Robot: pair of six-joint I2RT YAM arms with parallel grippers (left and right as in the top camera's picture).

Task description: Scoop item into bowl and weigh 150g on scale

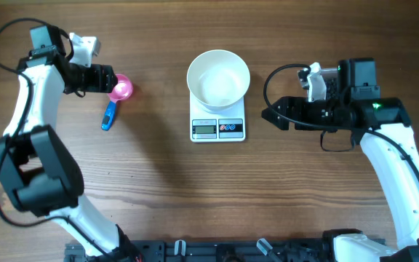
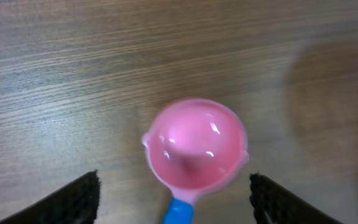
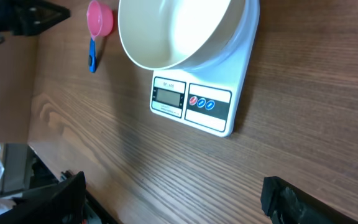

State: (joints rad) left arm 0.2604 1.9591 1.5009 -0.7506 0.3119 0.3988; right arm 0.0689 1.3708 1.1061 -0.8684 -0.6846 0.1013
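Evidently the setup lets filling and weighing happen together: the white bowl (image 1: 202, 87) sits empty on the scale (image 1: 218, 129) at top centre of the overhead view, with the display clear of the bowl and facing the lower edge. The pink scoop (image 2: 194, 144) lies cup-up on the table (image 1: 158, 189) at upper left. The left gripper (image 1: 108, 77) hangs by it, jaws wide to either side and touching nothing, presumably lining up a grasp. The right gripper (image 1: 271, 113) sits right of the scale, jaws wide and empty. No beads are visible, so scooping has not begun.
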